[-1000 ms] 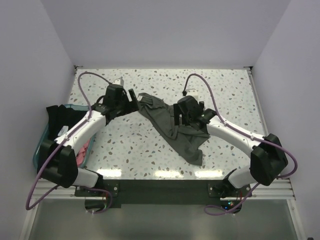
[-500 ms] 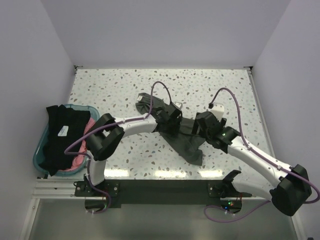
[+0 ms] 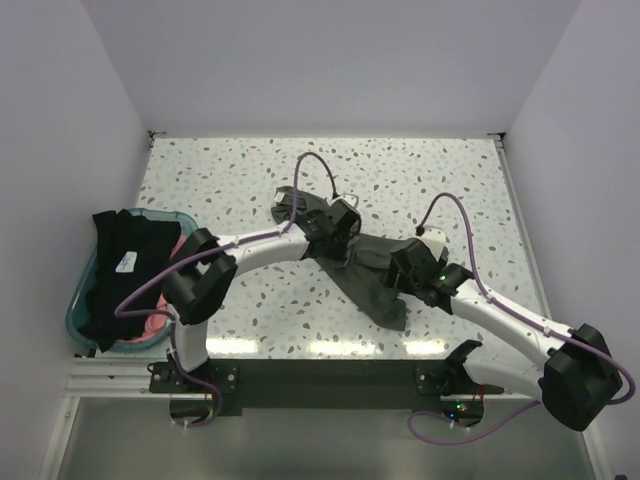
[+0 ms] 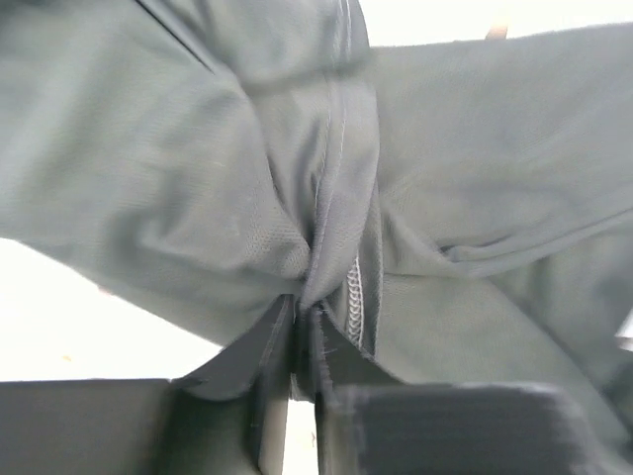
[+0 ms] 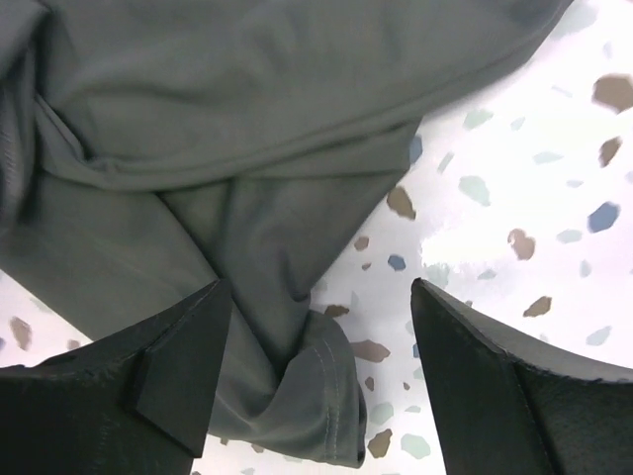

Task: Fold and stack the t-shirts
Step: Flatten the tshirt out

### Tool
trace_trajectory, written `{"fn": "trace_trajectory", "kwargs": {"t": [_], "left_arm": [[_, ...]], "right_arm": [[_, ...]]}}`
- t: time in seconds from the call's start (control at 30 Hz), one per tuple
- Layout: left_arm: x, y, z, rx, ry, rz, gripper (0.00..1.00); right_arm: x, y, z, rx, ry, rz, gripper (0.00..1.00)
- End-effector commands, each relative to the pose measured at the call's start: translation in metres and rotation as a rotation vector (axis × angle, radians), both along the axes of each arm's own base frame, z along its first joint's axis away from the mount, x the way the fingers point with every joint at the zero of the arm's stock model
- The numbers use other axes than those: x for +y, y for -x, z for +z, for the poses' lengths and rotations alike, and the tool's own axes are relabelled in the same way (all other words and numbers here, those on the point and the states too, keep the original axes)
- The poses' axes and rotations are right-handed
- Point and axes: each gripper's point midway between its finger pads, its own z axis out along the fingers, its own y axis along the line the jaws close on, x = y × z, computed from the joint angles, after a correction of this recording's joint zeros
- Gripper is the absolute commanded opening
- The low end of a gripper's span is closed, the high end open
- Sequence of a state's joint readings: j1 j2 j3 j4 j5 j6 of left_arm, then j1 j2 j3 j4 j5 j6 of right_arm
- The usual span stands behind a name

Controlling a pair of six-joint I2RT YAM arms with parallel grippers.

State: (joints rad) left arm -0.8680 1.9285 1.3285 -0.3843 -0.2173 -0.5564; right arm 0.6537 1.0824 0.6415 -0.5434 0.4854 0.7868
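The dark olive-green t-shirt (image 3: 378, 292) lies crumpled across the middle of the speckled table. My left gripper (image 3: 338, 245) reaches over its upper middle. In the left wrist view, the left gripper (image 4: 302, 322) is shut on a pinched ridge of the olive cloth (image 4: 198, 178) beside a seam. My right gripper (image 3: 402, 280) hovers over the shirt's right side. Its jaws (image 5: 321, 297) stand open astride a hemmed corner of the cloth (image 5: 326, 396), with nothing held. A black t-shirt (image 3: 120, 270) and a pink one (image 3: 150, 325) lie in the tub.
A teal plastic tub (image 3: 75, 312) sits at the table's left edge against the wall. The left arm stretches across the table's middle from its base. White walls close in the back and both sides. Bare speckled tabletop (image 3: 450, 180) shows behind the arms.
The left arm swung from the shirt's left end to its middle and closed on a fold. The right arm drew back toward the near right, its jaws narrowing slightly but still open.
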Motion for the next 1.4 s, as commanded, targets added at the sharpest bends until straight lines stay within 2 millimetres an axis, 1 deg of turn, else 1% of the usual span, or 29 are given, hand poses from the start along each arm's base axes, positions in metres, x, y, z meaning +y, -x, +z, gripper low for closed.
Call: {"fn": "trace_trajectory", "kwargs": {"t": [0.0, 0.07, 0.1, 0.17, 0.23, 0.27, 0.3, 0.33, 0.37, 0.4, 0.43, 0.47, 0.5, 0.53, 0.57, 0.6, 0.63, 0.7, 0.77, 0.8, 0.9, 0.93, 0.97, 1.0, 1.07, 1.13, 1.2, 1.3, 1.37], "left_arm": [[0.02, -0.032, 0.075, -0.125, 0.122, 0.093, 0.13], [0.032, -0.035, 0.083, -0.119, 0.159, 0.117, 0.11], [0.041, -0.035, 0.091, -0.131, 0.185, 0.134, 0.07], [0.071, -0.046, 0.105, -0.154, 0.215, 0.206, 0.03], [0.089, -0.05, 0.115, -0.178, 0.229, 0.248, 0.0], [0.099, -0.05, 0.115, -0.176, 0.228, 0.274, 0.0], [0.116, -0.054, 0.128, -0.203, 0.244, 0.314, 0.0], [0.125, -0.055, 0.132, -0.212, 0.25, 0.337, 0.0], [0.136, -0.053, 0.129, -0.207, 0.241, 0.363, 0.0], [0.152, -0.055, 0.14, -0.23, 0.263, 0.41, 0.0], [0.16, -0.055, 0.142, -0.235, 0.267, 0.429, 0.0], [0.169, -0.052, 0.14, -0.232, 0.265, 0.453, 0.0], [0.184, -0.053, 0.148, -0.253, 0.276, 0.487, 0.0], [0.19, -0.053, 0.15, -0.255, 0.283, 0.502, 0.0], [0.197, -0.052, 0.15, -0.258, 0.281, 0.514, 0.0], [0.207, -0.052, 0.156, -0.275, 0.287, 0.531, 0.0], [0.21, -0.052, 0.158, -0.277, 0.293, 0.532, 0.0], [0.216, -0.053, 0.167, -0.29, 0.296, 0.532, 0.0], [0.217, -0.054, 0.173, -0.298, 0.294, 0.52, 0.0], [0.215, -0.053, 0.175, -0.296, 0.301, 0.511, 0.0], [0.214, -0.05, 0.169, -0.276, 0.296, 0.5, 0.0], [0.215, -0.048, 0.166, -0.271, 0.289, 0.502, 0.0], [0.217, -0.046, 0.161, -0.263, 0.283, 0.509, 0.0], [0.217, -0.044, 0.158, -0.258, 0.283, 0.511, 0.0], [0.219, -0.039, 0.153, -0.254, 0.284, 0.514, 0.0], [0.221, -0.037, 0.152, -0.253, 0.281, 0.519, 0.0], [0.223, -0.035, 0.151, -0.253, 0.276, 0.522, 0.0], [0.226, -0.032, 0.149, -0.253, 0.271, 0.523, 0.0], [0.226, -0.03, 0.146, -0.248, 0.273, 0.52, 0.0]], "right_arm": [[0.018, 0.004, -0.015, 0.027, -0.109, 0.004, 0.75], [0.022, 0.012, -0.025, 0.063, -0.14, 0.019, 0.75], [0.024, 0.014, -0.027, 0.067, -0.151, 0.022, 0.75], [0.026, 0.023, -0.033, 0.09, -0.183, 0.028, 0.75], [0.026, 0.031, -0.041, 0.112, -0.206, 0.023, 0.74], [0.031, 0.034, -0.042, 0.122, -0.233, 0.033, 0.74], [0.033, 0.038, -0.044, 0.126, -0.25, 0.036, 0.73], [0.033, 0.042, -0.049, 0.14, -0.255, 0.037, 0.72], [0.034, 0.045, -0.052, 0.151, -0.271, 0.03, 0.68], [0.038, 0.047, -0.054, 0.159, -0.292, 0.036, 0.65], [0.038, 0.05, -0.058, 0.17, -0.302, 0.031, 0.6], [0.039, 0.05, -0.059, 0.173, -0.306, 0.031, 0.49], [0.04, 0.049, -0.059, 0.173, -0.307, 0.03, 0.4], [0.042, 0.045, -0.054, 0.158, -0.311, 0.028, 0.32], [0.042, 0.042, -0.05, 0.147, -0.305, 0.026, 0.17], [0.039, 0.041, -0.047, 0.147, -0.289, 0.024, 0.11], [0.04, 0.031, -0.033, 0.107, -0.28, 0.022, 0.07], [0.036, 0.027, -0.024, 0.091, -0.25, 0.017, 0.04], [0.036, 0.022, -0.014, 0.07, -0.235, 0.032, 0.09], [0.037, 0.021, -0.013, 0.07, -0.232, 0.039, 0.26], [0.034, 0.019, -0.012, 0.072, -0.206, 0.035, 0.53], [0.032, 0.016, -0.007, 0.055, -0.197, 0.025, 0.69], [0.022, 0.01, -0.003, 0.023, -0.147, -0.009, 0.76], [0.017, 0.005, 0.002, 0.002, -0.124, -0.024, 0.8], [0.011, -0.008, 0.015, -0.044, -0.088, -0.05, 0.81], [0.003, -0.023, 0.019, -0.051, -0.062, -0.077, 0.8], [-0.011, -0.037, 0.012, -0.023, -0.053, -0.137, 0.78], [-0.026, -0.058, 0.01, -0.033, -0.068, -0.194, 0.75], [-0.028, -0.07, 0.007, -0.032, -0.071, -0.211, 0.72]]}}
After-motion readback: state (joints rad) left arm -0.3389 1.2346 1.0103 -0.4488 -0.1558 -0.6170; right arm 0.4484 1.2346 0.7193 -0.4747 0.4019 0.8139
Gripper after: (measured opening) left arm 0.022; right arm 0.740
